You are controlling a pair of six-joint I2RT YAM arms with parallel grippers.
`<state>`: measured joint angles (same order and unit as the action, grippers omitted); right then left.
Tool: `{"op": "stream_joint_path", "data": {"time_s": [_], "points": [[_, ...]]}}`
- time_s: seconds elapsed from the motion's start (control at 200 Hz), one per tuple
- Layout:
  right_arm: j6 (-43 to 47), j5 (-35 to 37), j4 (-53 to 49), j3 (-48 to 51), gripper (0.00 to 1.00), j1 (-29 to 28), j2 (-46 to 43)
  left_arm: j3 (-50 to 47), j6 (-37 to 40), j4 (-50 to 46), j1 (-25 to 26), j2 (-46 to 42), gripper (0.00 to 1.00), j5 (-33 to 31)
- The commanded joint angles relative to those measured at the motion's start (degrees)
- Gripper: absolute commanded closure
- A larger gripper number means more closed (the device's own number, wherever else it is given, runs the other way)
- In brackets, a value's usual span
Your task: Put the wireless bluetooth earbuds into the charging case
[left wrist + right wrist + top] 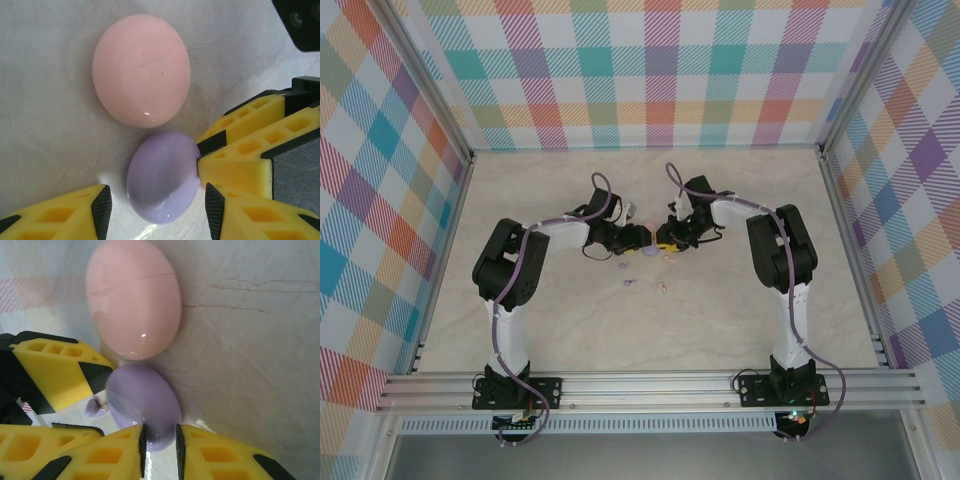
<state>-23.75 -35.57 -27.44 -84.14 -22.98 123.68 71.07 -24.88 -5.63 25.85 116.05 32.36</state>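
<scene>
Overhead, my 2 grippers meet mid-table (pixel 740 330), with bare marble all round and the plaid walls (pixel 650 80) well clear. My right gripper (pixel 160 442) is closing in on the rim of the glossy purple case (pixel 142 402). My left gripper (pixel 157 210) stands apart, straddling it. The pink case (pixel 141 70), seam shut, sits against it. A purple earbud (pixel 628 284) and a beige earbud (pixel 662 289) lie nearer the bases. Another purple earbud (pixel 94 407) is half hidden behind my left finger (pixel 60 370).

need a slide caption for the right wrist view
Right gripper closes in on the rim of the purple case, with the pink case beside it on the marbled tabletop.
</scene>
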Motion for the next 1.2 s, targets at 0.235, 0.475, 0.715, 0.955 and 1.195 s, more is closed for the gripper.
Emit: {"op": "stream_joint_path", "data": {"time_s": [0.235, 0.475, 0.715, 0.955, 1.195], "points": [[-0.86, 0.29, -0.02, -0.95, 0.80, -0.40, 1.74, 0.47, -2.00, 1.01, 0.75, 2.60, 0.51, 2.92], [-1.12, 0.29, 0.22, -0.70, 0.83, -0.42, 2.25, 0.14, -4.53, 3.30, 0.77, 3.11, 0.57, 5.15], [-1.29, 0.56, 0.47, -0.33, 0.83, -0.40, 1.53, 0.43, -5.00, 3.10, 0.79, 2.58, 0.73, 4.58], [-1.61, 2.26, 3.45, 4.21, 0.77, 0.05, -5.31, -1.78, -4.47, 3.72, 0.78, -1.39, 0.79, 2.19], [-3.68, 1.13, 12.94, 14.87, 0.55, 4.48, -21.54, -6.53, -4.23, 9.26, 0.17, -12.44, 0.79, 1.78]]}}
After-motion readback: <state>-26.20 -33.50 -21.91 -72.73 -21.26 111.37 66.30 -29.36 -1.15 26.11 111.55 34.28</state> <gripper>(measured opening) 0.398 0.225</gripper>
